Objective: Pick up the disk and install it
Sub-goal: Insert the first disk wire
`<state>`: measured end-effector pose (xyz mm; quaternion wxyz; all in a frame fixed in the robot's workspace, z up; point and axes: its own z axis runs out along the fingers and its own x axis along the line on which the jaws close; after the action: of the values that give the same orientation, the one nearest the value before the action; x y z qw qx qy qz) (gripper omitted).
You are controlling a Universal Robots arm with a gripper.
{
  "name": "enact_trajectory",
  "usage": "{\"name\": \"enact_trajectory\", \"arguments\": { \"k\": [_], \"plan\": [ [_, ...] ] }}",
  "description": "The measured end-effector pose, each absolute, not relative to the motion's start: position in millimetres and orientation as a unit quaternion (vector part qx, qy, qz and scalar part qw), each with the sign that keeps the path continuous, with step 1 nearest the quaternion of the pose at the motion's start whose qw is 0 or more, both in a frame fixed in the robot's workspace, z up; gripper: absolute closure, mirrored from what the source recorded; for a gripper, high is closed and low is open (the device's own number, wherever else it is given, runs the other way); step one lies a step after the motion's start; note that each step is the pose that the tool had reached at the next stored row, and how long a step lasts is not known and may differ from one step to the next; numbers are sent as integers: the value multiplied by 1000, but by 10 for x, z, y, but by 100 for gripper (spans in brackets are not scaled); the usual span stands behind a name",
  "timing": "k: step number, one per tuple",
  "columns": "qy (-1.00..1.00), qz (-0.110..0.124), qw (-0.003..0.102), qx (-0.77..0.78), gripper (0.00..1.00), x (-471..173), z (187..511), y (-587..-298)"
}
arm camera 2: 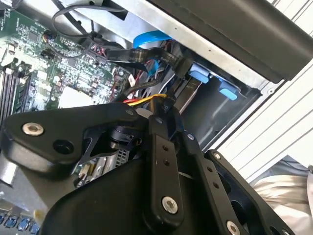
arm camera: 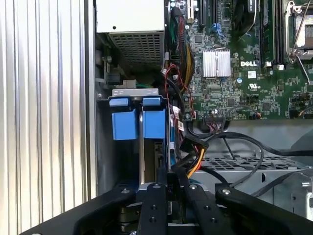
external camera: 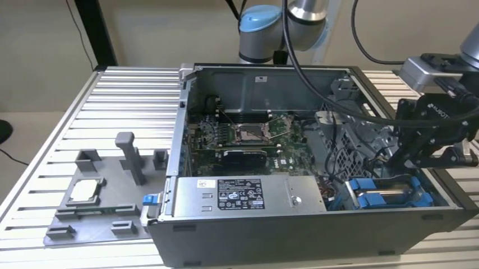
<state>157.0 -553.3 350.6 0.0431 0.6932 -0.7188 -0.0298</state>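
The disk (external camera: 389,197) sits on edge in the drive bay at the open computer case's (external camera: 314,235) front corner, on the exterior view's right. Its blue bracket tabs (arm camera: 154,125) and a strip of silver metal (arm camera 2: 188,93) show in both wrist views. My gripper (external camera: 396,165) hangs just above that bay. Its black fingers (arm camera: 156,196) come together at the tips, and the gripper (arm camera: 172,177) (arm camera 2: 164,105) is shut right at the disk's end. I cannot tell whether the tips clamp the disk's edge or only rest against it.
A grey box with a black label (external camera: 239,193) lies along the case's front, beside the bay. The green motherboard (external camera: 247,134) fills the middle. Black, red and yellow cables (arm camera: 195,147) run close to the fingers. A grey fixture plate (external camera: 97,218) with a silver chip (external camera: 84,190) lies outside the case.
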Motion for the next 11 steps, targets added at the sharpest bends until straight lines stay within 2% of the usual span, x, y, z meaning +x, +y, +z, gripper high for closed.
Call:
{"name": "enact_trajectory", "arguments": {
  "k": [11],
  "plan": [
    [-719, -36, 50, 692, 100, 1632, 3454, -5573]
  ]
}}
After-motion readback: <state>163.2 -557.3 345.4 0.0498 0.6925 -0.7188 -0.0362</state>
